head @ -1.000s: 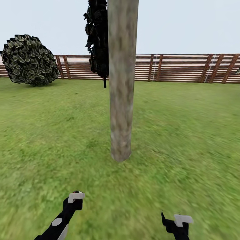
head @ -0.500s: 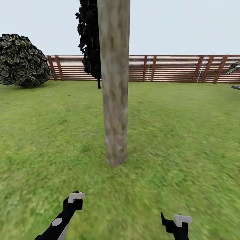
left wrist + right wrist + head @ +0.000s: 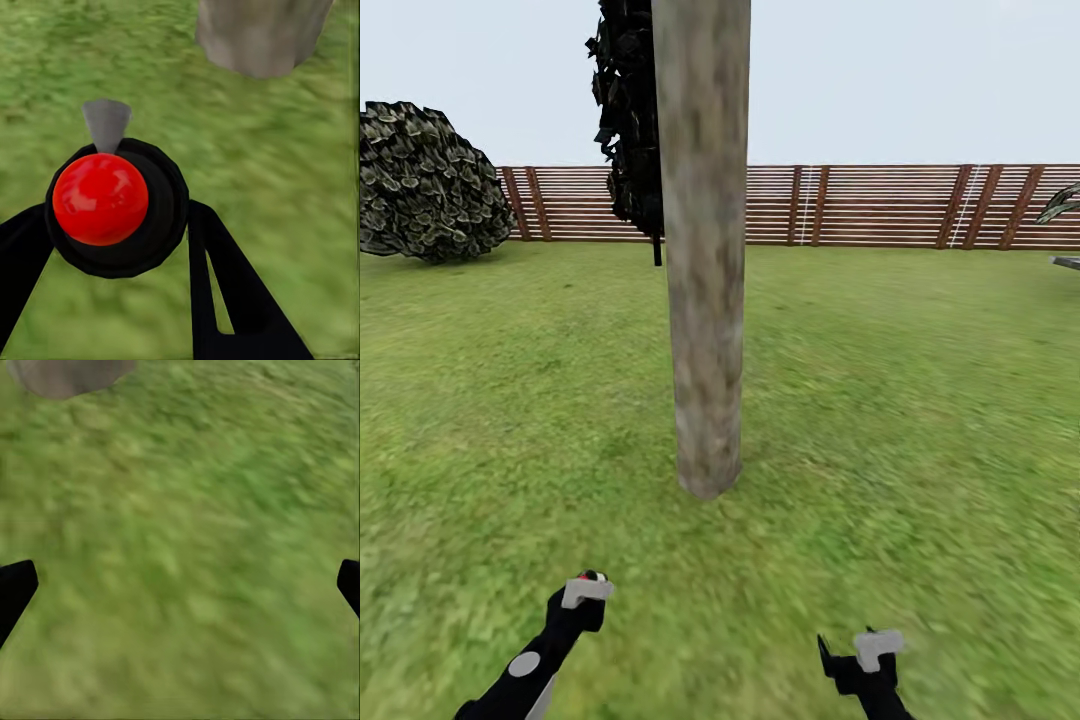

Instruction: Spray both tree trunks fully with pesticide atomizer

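Note:
A thick grey-brown tree trunk [image 3: 705, 300] rises from the grass straight ahead; its base also appears in the left wrist view [image 3: 259, 34] and the right wrist view [image 3: 67, 375]. Behind it stands a second tree [image 3: 630, 120] with dark foliage and a thin stem. My left gripper [image 3: 116, 217] is shut on the pesticide atomizer [image 3: 101, 199], a black round body with a red top and a grey nozzle pointing toward the trunk. In the head view that gripper [image 3: 585, 595] sits low and left of the trunk. My right gripper [image 3: 855, 655] hangs open over bare grass [image 3: 180, 585], fingers far apart.
A round dark bush [image 3: 425, 180] stands at the far left. A brown slatted fence [image 3: 880, 205] closes the lawn at the back. A leafy plant tip [image 3: 1060, 205] pokes in at the right edge. Grass spreads wide on both sides of the trunk.
The whole view swung early on, so the trunk sits further left in the picture. Since then the right gripper has shifted left and slightly higher; the left still holds the atomizer.

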`<state>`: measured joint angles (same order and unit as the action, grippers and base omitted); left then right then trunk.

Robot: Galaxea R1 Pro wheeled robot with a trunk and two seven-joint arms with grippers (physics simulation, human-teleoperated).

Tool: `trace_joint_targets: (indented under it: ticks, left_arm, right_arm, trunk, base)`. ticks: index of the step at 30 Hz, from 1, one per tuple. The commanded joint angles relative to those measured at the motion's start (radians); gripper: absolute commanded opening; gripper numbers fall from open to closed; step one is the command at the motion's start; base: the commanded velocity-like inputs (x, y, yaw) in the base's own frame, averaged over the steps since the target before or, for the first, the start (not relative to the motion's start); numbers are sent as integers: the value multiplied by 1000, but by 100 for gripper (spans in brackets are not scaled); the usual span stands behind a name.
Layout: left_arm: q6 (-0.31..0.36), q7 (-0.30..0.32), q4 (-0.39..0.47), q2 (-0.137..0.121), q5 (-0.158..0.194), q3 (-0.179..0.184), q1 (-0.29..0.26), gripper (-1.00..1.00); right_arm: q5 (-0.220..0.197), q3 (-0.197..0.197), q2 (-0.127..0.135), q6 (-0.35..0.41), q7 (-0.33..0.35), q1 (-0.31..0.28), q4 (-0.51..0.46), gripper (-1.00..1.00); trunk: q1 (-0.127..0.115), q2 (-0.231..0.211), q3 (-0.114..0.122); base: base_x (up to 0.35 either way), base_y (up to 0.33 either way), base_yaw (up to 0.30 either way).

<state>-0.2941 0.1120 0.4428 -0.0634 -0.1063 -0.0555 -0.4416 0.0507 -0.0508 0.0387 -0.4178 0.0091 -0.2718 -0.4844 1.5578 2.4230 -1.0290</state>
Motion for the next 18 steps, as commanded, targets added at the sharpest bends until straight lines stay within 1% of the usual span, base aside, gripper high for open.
trace_joint_targets:
  ticks: [1, 2, 3, 4, 5, 6, 7, 9, 10, 11, 13, 14, 15, 18]
  left_arm:
    - [0, 18, 0, -2, -30, -1, 0, -100]
    - [0, 29, 0, -3, -46, -1, 0, -100]
    - [0, 54, 1, -4, -82, -1, 0, -100]
    - [2, 133, 7, -5, -173, -2, -4, -100]
    - [5, 173, 9, -5, -209, -2, -5, -100]
    - [11, 212, 10, -6, -241, -2, -6, -100]
    - [15, 231, 11, -6, -257, -2, -7, -100]
    - [42, 304, 12, -11, -315, -2, -8, -100]
    - [50, 321, 12, -13, -327, -2, -9, -100]
    - [67, 356, 12, -16, -348, -2, -9, -100]
    - [98, 418, 13, -20, -373, -3, -9, -100]
    - [104, 431, 13, -20, -377, -3, -9, -100]
    - [117, 462, 13, -22, -384, -2, -9, -100]
    - [128, 488, 13, -23, -398, -1, -11, -100]
  right_arm:
    - [10, -32, 0, 0, 0, -1, -14, 100]
    - [14, -47, 1, 1, 1, -1, -21, 100]
    - [22, -77, 0, 2, 1, -2, -35, 100]
    - [32, -153, -2, 3, 18, -5, -62, 100]
    - [34, -181, -3, 4, 46, -7, -73, 100]
    - [35, -200, -3, 5, 79, -10, -85, 100]
    - [35, -207, -3, 7, 99, -12, -92, 100]
    - [37, -223, -3, 13, 185, -25, -118, 100]
    - [37, -225, -3, 17, 208, -29, -124, 100]
    - [38, -229, -3, 28, 254, -36, -132, 100]
    - [38, -232, -3, 66, 342, -54, -141, 100]
    - [38, -233, -3, 77, 363, -58, -143, 100]
    - [38, -234, -4, 106, 420, -70, -145, 100]
    - [38, -234, -5, 131, 491, -83, -148, 100]
  trunk:
    - [0, 0, 0]
    - [0, 0, 0]
    - [0, 0, 0]
    - [0, 0, 0]
    - [0, 0, 0]
    - [0, 0, 0]
    - [0, 0, 0]
    - [0, 0, 0]
    - [0, 0, 0]
    - [0, 0, 0]
    - [0, 0, 0]
    - [0, 0, 0]
    - [0, 0, 0]
    - [0, 0, 0]
  base:
    - [0, 0, 0]
    - [0, 0, 0]
    - [0, 0, 0]
    - [0, 0, 0]
    - [0, 0, 0]
    - [0, 0, 0]
    - [0, 0, 0]
    - [0, 0, 0]
    - [0, 0, 0]
    - [0, 0, 0]
    - [0, 0, 0]
    - [0, 0, 0]
    - [0, 0, 0]
    - [0, 0, 0]
